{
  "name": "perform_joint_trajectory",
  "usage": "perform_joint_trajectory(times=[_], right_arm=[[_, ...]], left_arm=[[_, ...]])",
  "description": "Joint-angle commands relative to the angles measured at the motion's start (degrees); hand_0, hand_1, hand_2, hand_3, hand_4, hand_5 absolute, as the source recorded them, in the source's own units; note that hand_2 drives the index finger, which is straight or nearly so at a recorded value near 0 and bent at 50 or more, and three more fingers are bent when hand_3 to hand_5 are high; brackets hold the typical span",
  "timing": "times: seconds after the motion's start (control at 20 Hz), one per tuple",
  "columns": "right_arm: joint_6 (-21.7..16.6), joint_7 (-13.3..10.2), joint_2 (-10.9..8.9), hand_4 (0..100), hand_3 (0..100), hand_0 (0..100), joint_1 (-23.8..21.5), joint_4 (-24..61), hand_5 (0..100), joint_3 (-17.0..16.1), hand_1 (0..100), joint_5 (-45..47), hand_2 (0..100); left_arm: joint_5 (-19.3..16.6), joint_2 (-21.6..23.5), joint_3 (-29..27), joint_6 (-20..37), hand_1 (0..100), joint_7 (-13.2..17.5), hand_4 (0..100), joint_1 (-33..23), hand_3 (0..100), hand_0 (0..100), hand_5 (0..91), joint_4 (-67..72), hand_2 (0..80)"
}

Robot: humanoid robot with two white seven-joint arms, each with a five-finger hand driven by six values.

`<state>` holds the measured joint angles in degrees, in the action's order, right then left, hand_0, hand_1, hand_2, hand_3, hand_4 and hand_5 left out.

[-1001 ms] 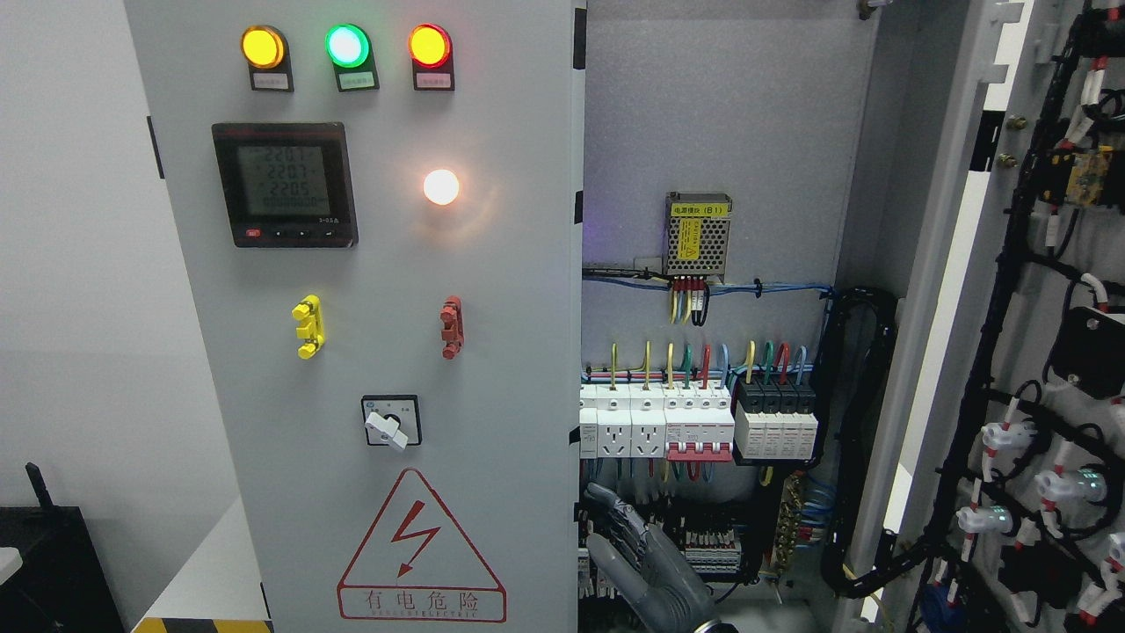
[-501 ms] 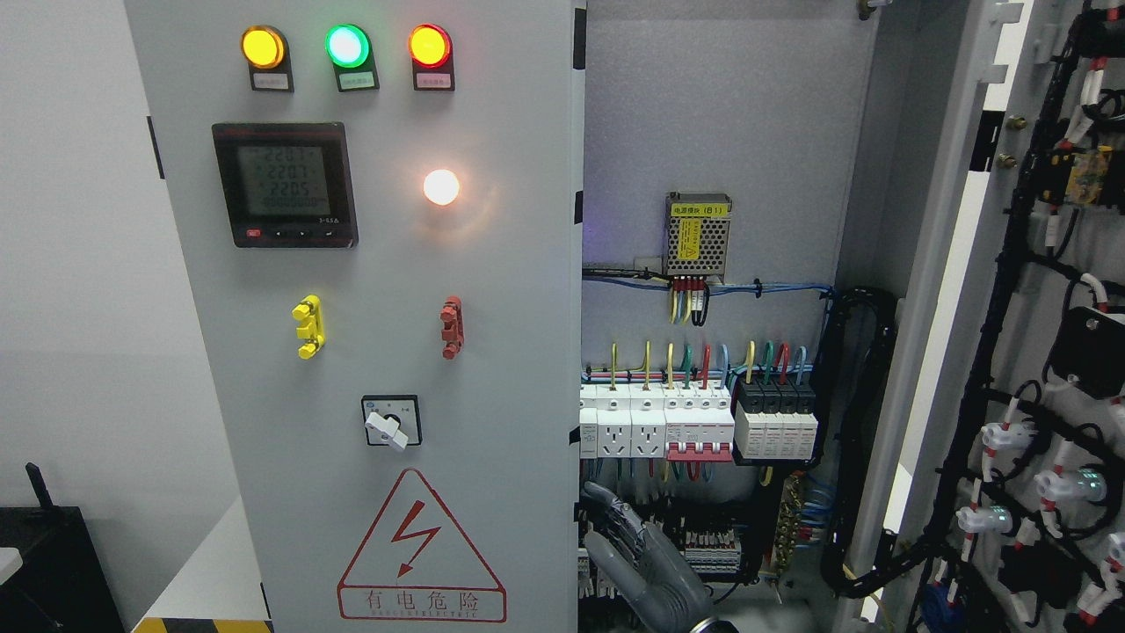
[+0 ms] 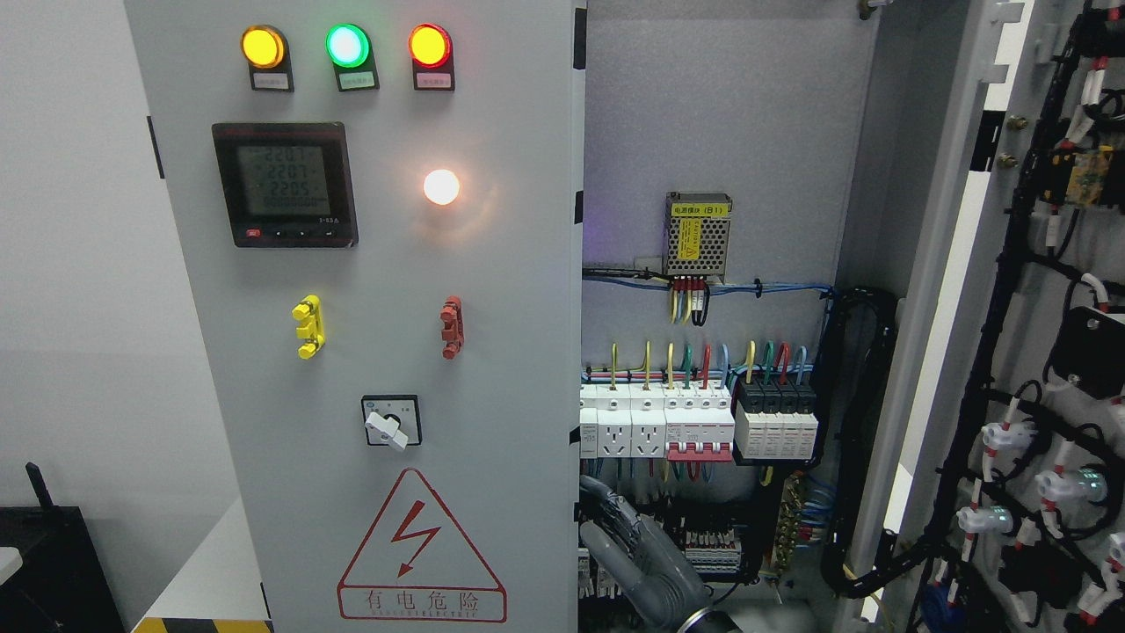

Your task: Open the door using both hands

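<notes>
So the right door (image 3: 1011, 352) is already swung wide open on the far right, and the left door (image 3: 395, 352) hasn't budged. Only one hand (image 3: 637, 549) shows, bottom middle; since half a second ago it's slid toward the left door's inner edge. Fingers look loosely extended, holding nothing yet, so I'd guess it's about to hook that edge.

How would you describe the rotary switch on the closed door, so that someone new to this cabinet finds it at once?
Start at the grey left door with three lamps along its top. Go down past the black meter to just above the red warning triangle. The rotary switch is there: a white knob on a black square plate, the only such knob on this door.
</notes>
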<state>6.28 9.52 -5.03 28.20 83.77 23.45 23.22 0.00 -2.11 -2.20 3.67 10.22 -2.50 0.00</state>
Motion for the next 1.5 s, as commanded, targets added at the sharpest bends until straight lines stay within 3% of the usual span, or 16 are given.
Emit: perform_joint_trajectory(times=[0.0,0.4,0.55,1.05,1.2,1.45], right_arm=[[-0.04,1.03,0.11,0,0,12,0.81,-2.03,0,0.29,39,0.25,0],[-0.04,2.35,0.11,0,0,12,2.56,-4.04,0,-0.15,39,0.69,0],[-0.13,4.45,0.11,0,0,12,2.56,-4.58,0,-0.24,39,0.69,0],[-0.04,4.72,0.11,0,0,12,3.79,-5.37,0,-0.42,39,3.15,0],[-0.04,7.26,0.11,0,0,12,3.71,-5.37,0,-0.42,39,3.15,0],[-0.04,7.71,0.11,0,0,12,3.88,-5.45,0,-0.51,39,3.15,0]], left_arm=[[0.00,0.00,0.00,0.02,39,-0.02,0,-0.05,0,12,0.0,1.23,0.0],[0.00,0.00,0.00,0.02,39,-0.02,0,-0.05,0,12,0.0,1.23,0.0],[0.00,0.00,0.00,0.02,39,-0.02,0,-0.05,0,12,0.0,1.23,0.0],[0.00,0.00,0.00,0.02,39,-0.02,0,0.04,0,12,0.0,1.23,0.0],[0.00,0.00,0.00,0.02,39,-0.02,0,-0.05,0,12,0.0,1.23,0.0],[0.00,0.00,0.00,0.02,39,-0.02,0,0.04,0,12,0.0,1.23,0.0]])
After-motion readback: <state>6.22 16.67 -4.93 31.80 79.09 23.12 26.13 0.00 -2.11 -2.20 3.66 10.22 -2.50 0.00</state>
